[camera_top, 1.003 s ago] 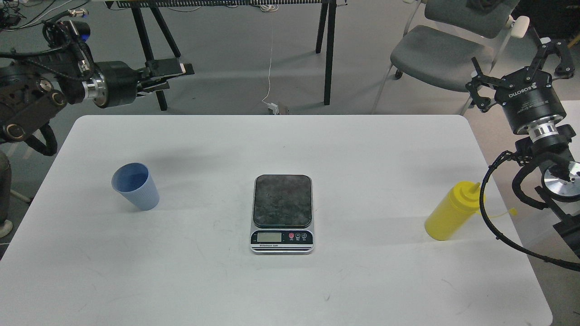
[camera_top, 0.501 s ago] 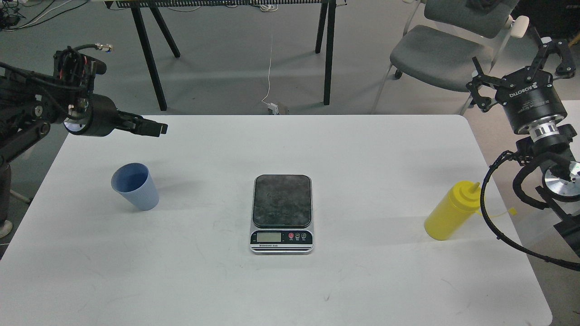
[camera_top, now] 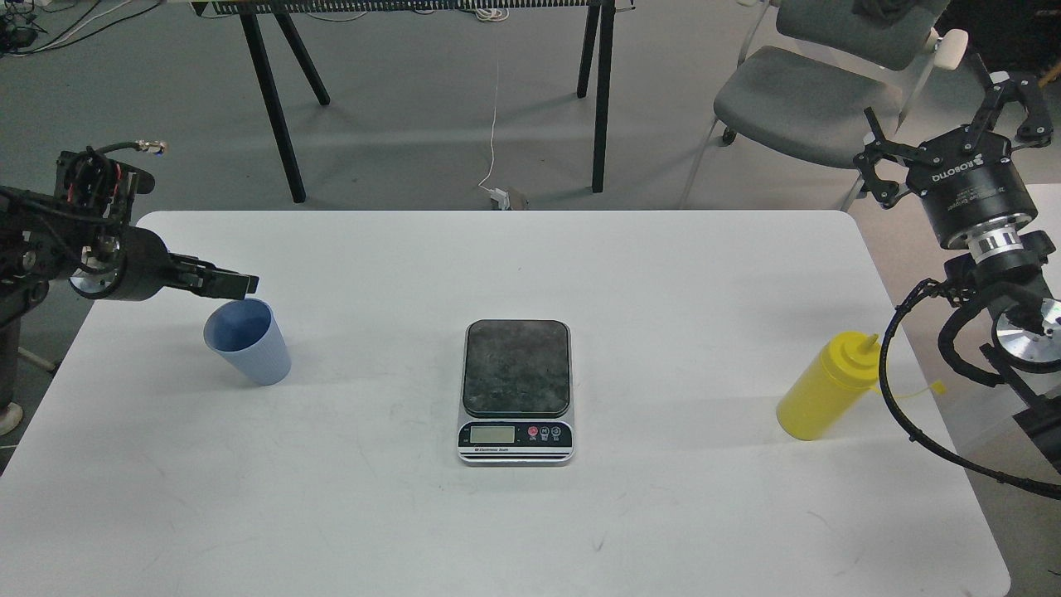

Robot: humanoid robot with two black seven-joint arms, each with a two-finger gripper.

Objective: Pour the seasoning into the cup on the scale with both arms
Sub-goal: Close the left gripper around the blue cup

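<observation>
On the white table (camera_top: 704, 274), the biggest thing in view, all three task objects stand well apart from one another. The left arm (camera_top: 58, 249) reaches in low from the left edge, and the left gripper (camera_top: 236, 284) hangs just above the far rim of the cup; it is seen edge-on, so I cannot tell whether its fingers are apart or together. The right arm (camera_top: 1003, 323) rises beside the table's right edge, and the right gripper (camera_top: 953, 116) is held high off the table with its fingers spread wide, clamped on nothing. The scale (camera_top: 516, 390) sits near the table's middle, its dark platform bare. The yellow seasoning bottle (camera_top: 825, 388) stands near the right edge, close to the right arm's cable. The blue cup (camera_top: 249, 342) stands upright on the left side.
</observation>
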